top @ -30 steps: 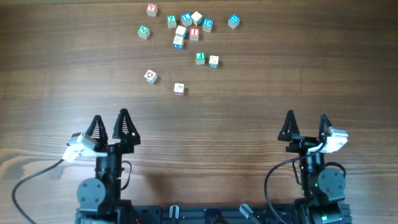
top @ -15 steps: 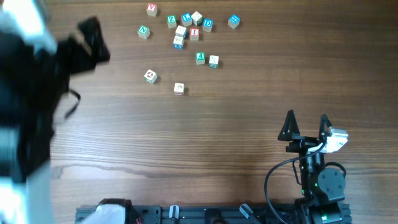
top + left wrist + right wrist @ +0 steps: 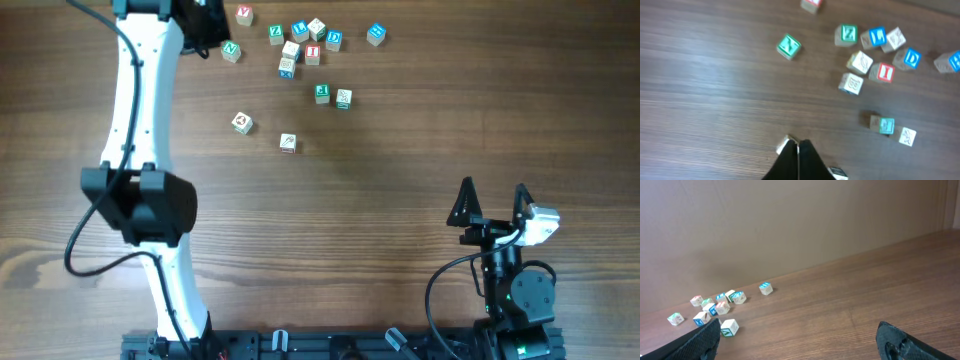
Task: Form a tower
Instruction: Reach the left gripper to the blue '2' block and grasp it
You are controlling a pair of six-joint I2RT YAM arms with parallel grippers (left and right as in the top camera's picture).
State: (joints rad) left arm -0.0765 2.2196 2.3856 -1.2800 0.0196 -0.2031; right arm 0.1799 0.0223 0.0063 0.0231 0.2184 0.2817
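- Tower not yet begun: the alphabet cubes [image 3: 313,53] all lie single and loose on the bench [image 3: 380,220], none on top of another.
- Take the green N cube [image 3: 231,50] as the marker, out at the left of the scatter. The tight knot of cubes sits just to its right, and the red Y cube [image 3: 244,15] is just beyond it toward the far edge.
- A blue cube [image 3: 375,34] lies farthest to the N cube's right, apart from the knot.
- On the N cube's near side sit a pale cube [image 3: 241,122] and a second pale cube [image 3: 288,142], apart from each other.
- The left arm [image 3: 140,110] is stretched long, its white links running from the near edge through a dark elbow and up the bench, ending just left of the N cube in the overhead view.
- The left end effector [image 3: 798,145] has its fingers pressed together with nothing between them. It aims down, and in the wrist view the tips show beside the pale cube. It is high over the bench.
- The right arm [image 3: 515,290] sits folded at the near edge, well to the N cube's right. The right end effector [image 3: 493,192] has its fingers spread apart and empty.
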